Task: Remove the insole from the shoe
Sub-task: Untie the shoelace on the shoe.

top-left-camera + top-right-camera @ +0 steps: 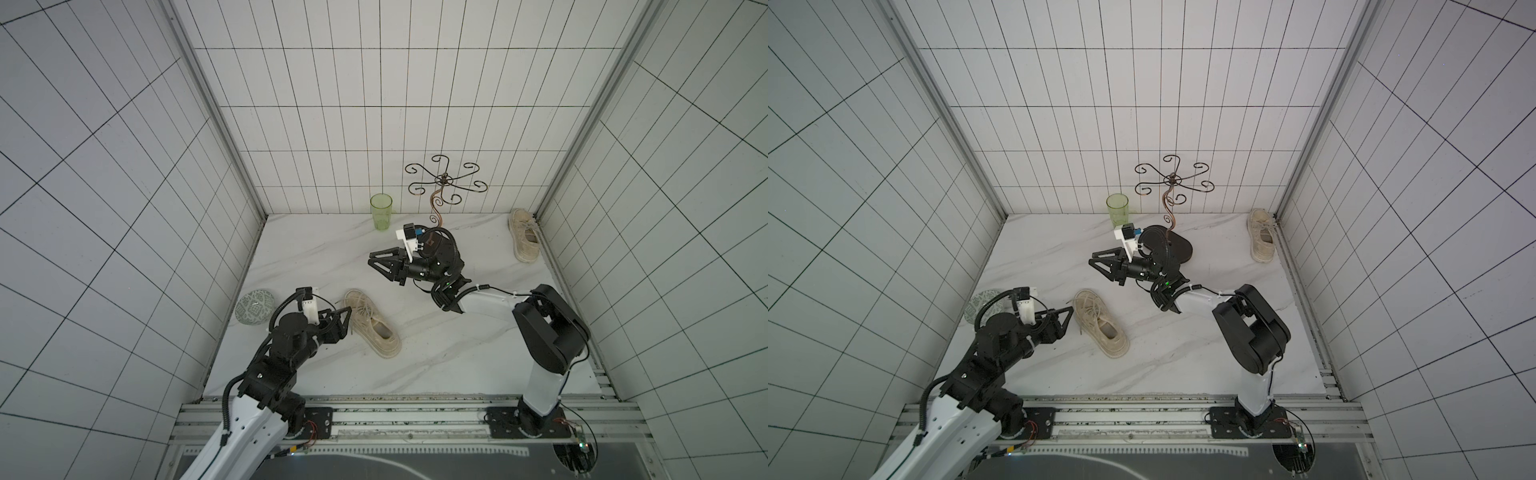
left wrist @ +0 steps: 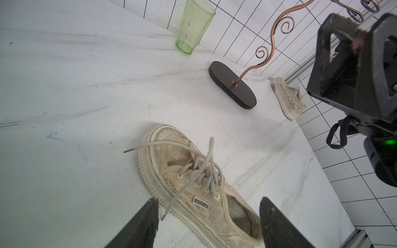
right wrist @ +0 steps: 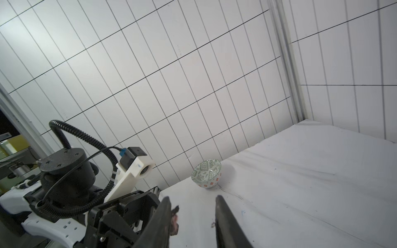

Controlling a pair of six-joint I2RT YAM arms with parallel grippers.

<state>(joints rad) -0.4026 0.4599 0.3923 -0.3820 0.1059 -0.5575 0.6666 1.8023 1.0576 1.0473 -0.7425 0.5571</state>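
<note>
A cream lace-up shoe lies on the marble table, toe toward the back left. Its grey insole shows inside the opening, lying flat in the shoe. My left gripper is open just left of the shoe, near its toe. In the left wrist view its fingers frame the shoe around the laces and opening, and the left gripper grips nothing. My right gripper hovers open and empty above the table behind the shoe, pointing left.
A second cream shoe lies at the back right wall. A green glass and a curled metal stand with a dark oval base stand at the back. A patterned bowl sits by the left wall.
</note>
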